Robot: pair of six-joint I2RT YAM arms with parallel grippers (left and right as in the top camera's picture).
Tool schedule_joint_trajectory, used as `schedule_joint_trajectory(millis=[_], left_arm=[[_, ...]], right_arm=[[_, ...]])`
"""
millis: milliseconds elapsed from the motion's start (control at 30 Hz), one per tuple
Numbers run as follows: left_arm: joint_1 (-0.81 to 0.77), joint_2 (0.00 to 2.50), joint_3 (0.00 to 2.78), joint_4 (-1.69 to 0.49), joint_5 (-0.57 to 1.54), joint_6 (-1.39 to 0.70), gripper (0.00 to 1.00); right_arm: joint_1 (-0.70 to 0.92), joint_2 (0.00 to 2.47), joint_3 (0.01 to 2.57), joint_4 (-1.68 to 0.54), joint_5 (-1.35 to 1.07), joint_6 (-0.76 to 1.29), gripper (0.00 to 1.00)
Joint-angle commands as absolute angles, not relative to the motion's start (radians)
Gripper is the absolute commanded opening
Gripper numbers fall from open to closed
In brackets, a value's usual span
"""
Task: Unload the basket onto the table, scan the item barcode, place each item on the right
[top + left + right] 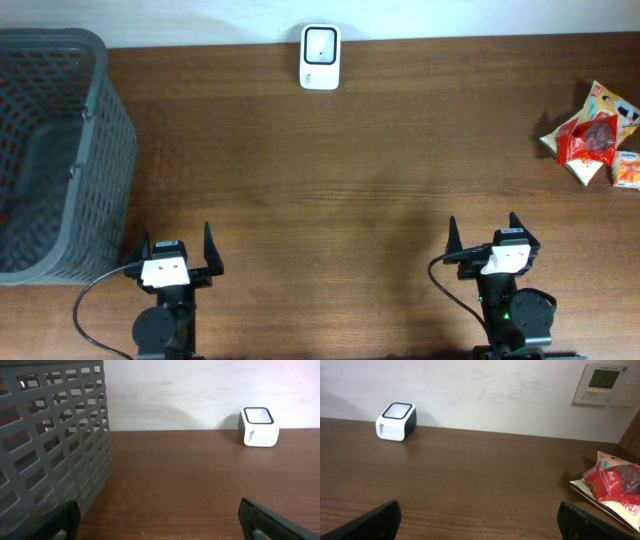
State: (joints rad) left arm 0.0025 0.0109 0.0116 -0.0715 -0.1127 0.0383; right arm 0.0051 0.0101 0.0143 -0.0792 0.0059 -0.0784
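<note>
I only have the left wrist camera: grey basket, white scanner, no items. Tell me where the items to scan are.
Observer: A pile of snack packets lies at the far right edge of the table, well right of the scanner.
Operator: Report the right gripper.
Observer: The right gripper is open and empty, near the front edge, apart from the packets.
Operator: Say which packet is on top.
Observer: A red packet, resting on lighter ones.
</note>
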Motion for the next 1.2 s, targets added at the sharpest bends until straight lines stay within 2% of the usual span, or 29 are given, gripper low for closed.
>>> schedule_joint_trajectory(millis=[0,233,367,600,1167], left_arm=[[0.008,0.005,0.009,-0.076,-0.109,0.054,0.99],[0.008,0.005,0.009,-0.076,-0.109,0.054,0.99],[0.008,0.005,0.009,-0.076,-0.109,0.054,0.99],[0.008,0.005,0.009,-0.076,-0.109,0.054,0.99],[0.008,0.005,0.009,-0.076,-0.109,0.054,0.99]], right_arm=[[-0.001,0.004,0.006,-0.082,0.002,-0.074,0.98],[0.0,0.004,0.006,-0.083,0.012,-0.07,0.98],[0.0,0.004,0.006,-0.083,0.017,0.062,0.99],[0.0,0.004,0.006,-0.084,0.012,-0.004,0.98],[-0.001,0.013,0.006,-0.08,-0.007,0.012,0.98]])
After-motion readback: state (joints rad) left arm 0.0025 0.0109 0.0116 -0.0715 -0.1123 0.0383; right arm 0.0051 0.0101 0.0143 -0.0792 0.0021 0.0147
